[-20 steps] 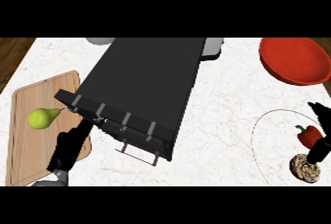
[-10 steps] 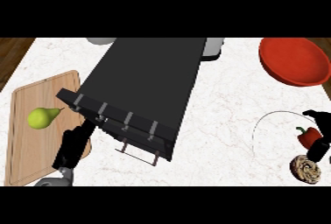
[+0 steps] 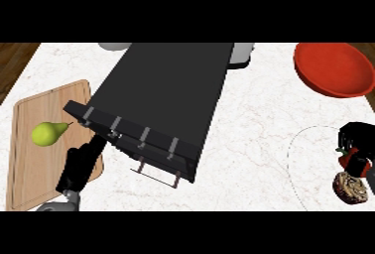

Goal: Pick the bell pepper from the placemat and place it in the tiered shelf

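Curling the right robot hand round the pepper on the placemat; best lifting straight up, clearing the pastry, before crossing to the shelf; left robot hand flat, open.

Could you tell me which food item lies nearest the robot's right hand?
The red bell pepper, right against the right hand; the brown pastry lies just below, the green pear far off on the wooden board.

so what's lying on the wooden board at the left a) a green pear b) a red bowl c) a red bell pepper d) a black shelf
a, the green pear lies on the wooden board, while the bell pepper sits far right by the right hand.
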You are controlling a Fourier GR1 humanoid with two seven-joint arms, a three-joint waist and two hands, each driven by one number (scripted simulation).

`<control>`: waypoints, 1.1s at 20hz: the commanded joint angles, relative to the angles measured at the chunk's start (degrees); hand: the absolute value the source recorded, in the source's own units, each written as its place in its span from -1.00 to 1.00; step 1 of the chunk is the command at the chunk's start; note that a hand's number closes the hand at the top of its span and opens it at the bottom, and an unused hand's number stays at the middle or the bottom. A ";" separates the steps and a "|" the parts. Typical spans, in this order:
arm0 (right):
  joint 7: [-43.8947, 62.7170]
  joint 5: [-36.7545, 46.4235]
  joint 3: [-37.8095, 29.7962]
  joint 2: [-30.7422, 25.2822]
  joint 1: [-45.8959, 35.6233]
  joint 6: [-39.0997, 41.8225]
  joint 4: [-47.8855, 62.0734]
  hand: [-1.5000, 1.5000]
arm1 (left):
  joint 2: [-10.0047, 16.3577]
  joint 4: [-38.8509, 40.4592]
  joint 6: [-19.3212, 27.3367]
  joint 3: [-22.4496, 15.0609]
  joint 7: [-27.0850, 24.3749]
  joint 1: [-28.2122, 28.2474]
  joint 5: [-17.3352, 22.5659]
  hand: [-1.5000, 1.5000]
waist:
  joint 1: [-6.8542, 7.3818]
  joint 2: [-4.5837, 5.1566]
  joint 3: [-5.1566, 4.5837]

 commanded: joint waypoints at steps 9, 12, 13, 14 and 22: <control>-2.27 0.97 1.04 1.63 2.40 -1.33 -14.56 1.00 | 0.50 0.21 -1.23 1.96 1.78 -1.72 0.63 0.00 | -0.63 0.16 0.72; -19.74 -1.82 7.78 2.71 -3.71 3.08 -15.74 1.00 | -0.54 -0.45 -1.27 -0.89 1.16 -2.02 -1.12 0.00 | 2.22 0.56 0.82; -24.22 -2.58 9.73 3.25 -4.82 4.30 -16.70 1.00 | -1.03 0.03 -2.28 -1.45 0.89 -0.98 -0.46 0.00 | 3.32 0.71 0.82; -28.19 -3.20 11.99 3.95 -6.61 6.32 -17.79 1.00 | 0.08 -0.60 -2.46 -1.01 0.63 -1.91 -0.75 0.00 | 5.06 0.82 0.84; -42.70 -16.72 2.19 -2.30 -19.57 16.93 -22.10 1.00 | 0.05 2.20 -2.02 1.21 -1.12 -1.03 0.24 0.00 | 0.02 0.32 0.71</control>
